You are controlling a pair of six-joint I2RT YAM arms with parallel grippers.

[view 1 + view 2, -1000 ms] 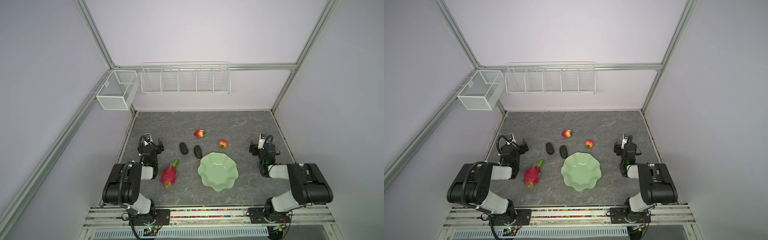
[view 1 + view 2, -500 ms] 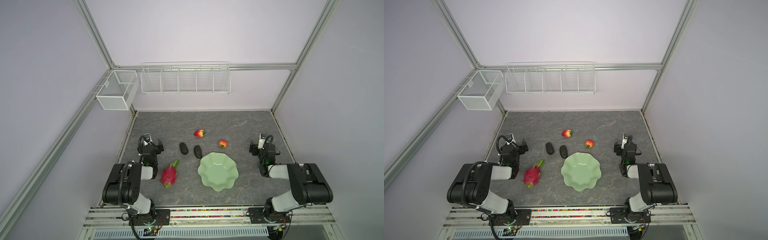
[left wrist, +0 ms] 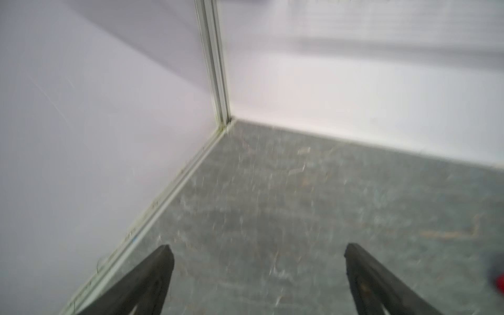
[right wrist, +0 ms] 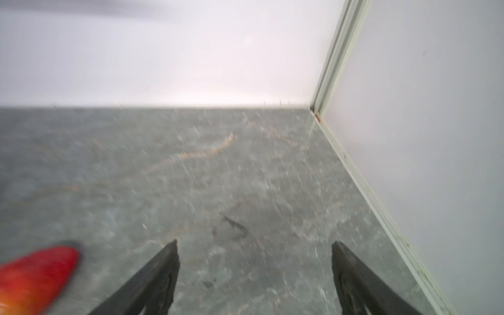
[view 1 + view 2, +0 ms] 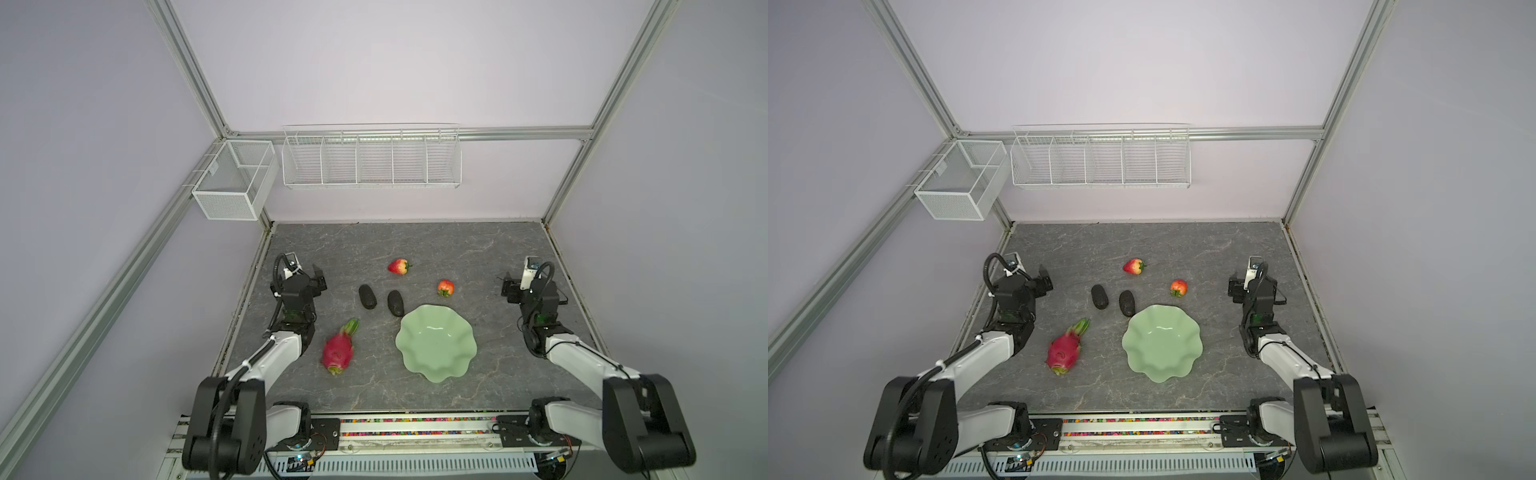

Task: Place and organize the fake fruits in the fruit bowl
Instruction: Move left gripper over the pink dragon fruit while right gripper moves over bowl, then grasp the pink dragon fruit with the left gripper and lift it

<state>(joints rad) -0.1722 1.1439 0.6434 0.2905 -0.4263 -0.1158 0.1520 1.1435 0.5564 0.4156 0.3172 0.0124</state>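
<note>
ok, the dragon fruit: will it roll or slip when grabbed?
Dragon fruit lies on its side and looks rounded, so a nudge would probably roll it. The skin looks like smooth plastic: likely stiff, possibly slippery. It tapers towards the green tip, so a grip there may slide off; mid-body seems safer.

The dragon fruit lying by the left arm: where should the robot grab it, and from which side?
Probably grip the dragon fruit across its thick magenta middle, coming down from above with the open left tool. It lies on its side, so closing across its width should hold better than on the tapering green tip.
</note>
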